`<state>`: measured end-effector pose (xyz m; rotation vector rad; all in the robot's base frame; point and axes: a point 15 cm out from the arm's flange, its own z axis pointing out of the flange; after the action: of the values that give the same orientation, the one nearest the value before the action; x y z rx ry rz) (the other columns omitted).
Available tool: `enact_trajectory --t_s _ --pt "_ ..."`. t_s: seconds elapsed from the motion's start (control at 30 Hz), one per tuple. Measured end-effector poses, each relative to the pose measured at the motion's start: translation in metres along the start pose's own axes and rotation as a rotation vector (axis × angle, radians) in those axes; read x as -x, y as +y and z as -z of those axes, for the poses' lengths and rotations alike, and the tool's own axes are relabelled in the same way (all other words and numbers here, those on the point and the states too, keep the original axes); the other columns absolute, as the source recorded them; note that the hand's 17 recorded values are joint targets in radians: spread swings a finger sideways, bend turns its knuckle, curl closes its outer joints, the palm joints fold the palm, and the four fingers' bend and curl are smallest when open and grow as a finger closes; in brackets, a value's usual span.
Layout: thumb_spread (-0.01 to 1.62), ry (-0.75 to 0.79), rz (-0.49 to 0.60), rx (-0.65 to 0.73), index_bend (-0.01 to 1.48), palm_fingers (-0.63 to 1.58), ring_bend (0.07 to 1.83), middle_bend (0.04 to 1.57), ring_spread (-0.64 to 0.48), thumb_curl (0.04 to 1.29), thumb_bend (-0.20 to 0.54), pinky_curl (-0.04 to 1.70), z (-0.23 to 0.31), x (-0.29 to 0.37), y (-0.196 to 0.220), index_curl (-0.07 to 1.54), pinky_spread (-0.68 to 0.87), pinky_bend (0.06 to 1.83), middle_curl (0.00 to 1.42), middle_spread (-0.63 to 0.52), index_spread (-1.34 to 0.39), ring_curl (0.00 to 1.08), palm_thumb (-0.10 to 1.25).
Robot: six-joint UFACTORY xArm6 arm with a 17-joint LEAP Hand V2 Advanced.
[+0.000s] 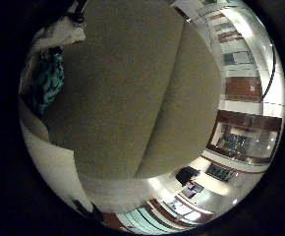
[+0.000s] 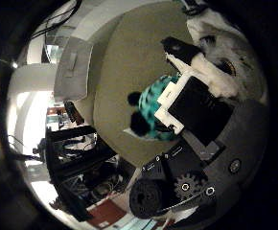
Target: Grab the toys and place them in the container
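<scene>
A teal patterned soft toy [image 2: 153,103] with black rounded parts sits between the white and black fingers [image 2: 196,108] of my right hand [image 2: 201,139], which curl round it. It also shows at the edge of the little finger side view as the teal toy [image 1: 48,83]. A white furry toy [image 2: 220,62] presses against the hand next to the teal one. Both hang well above the olive tabletop [image 1: 128,98]. A grey box-like container [image 2: 74,67] stands at the table's edge, away from the hand.
Past the table edge stands a black frame or cart [image 2: 76,153] holding dark equipment. The room beyond has shelving and a wood-framed window [image 1: 243,140]. A pale flat sheet [image 1: 49,162] lies by the table's side.
</scene>
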<state>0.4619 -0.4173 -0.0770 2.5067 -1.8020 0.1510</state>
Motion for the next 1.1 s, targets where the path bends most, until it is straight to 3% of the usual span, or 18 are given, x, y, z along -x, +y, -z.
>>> enact_trajectory --t_s 0.53,0.83,1.1 --pt "0.85 0.055 0.006 -0.041 1.16 1.2 1.47 1.34 -0.16 0.75 -0.015 0.62 0.152 0.015 -0.004 0.7 -0.18 1.46 0.62 -0.08 -0.21 0.59 1.07" --pt "0.84 0.026 0.093 -0.11 1.16 1.2 1.47 1.35 -0.16 0.78 -0.016 0.69 0.255 0.102 -0.056 0.7 -0.18 1.42 0.61 -0.09 -0.21 0.59 1.05" --pt "0.83 -0.015 0.211 -0.186 1.16 1.2 1.47 1.35 -0.16 0.79 -0.016 0.74 0.31 0.234 -0.102 0.7 -0.19 1.39 0.61 -0.09 -0.21 0.59 1.05"
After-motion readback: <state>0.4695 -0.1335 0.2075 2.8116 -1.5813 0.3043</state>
